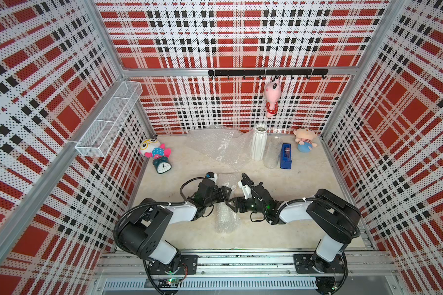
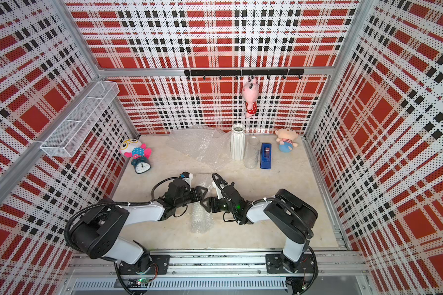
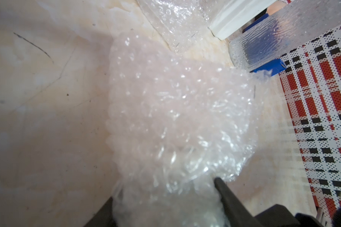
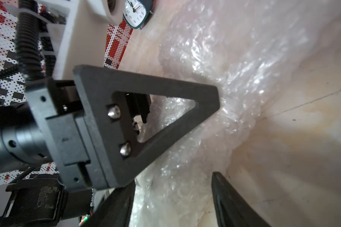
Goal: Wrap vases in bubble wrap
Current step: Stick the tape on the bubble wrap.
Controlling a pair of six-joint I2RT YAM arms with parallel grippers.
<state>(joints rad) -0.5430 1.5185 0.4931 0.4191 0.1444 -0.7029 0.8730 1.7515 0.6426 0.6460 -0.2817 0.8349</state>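
A rolled bundle of bubble wrap (image 1: 224,217) lies across the table's middle in both top views; what it holds is hidden. My left gripper (image 1: 225,194) comes in from the left, shut on the bundle (image 3: 175,118), which fills the space between its jaws (image 3: 163,190). Opposite it, my right gripper (image 1: 231,204) straddles the same bundle (image 4: 215,88), open (image 4: 174,178), with a strip of table showing beside one finger (image 4: 228,198). At the back stand a tall white ribbed vase (image 1: 259,143) and a clear glass vase (image 1: 273,153). Loose bubble wrap sheets (image 1: 219,145) lie to their left.
A blue tape dispenser (image 1: 286,155) stands right of the glass vase, a plush doll (image 1: 304,140) behind it. At back left sit a plush toy (image 1: 154,150) and an alarm clock (image 1: 163,166). A wire basket (image 1: 108,122) hangs on the left wall, a pink toy (image 1: 273,99) from the hook rail.
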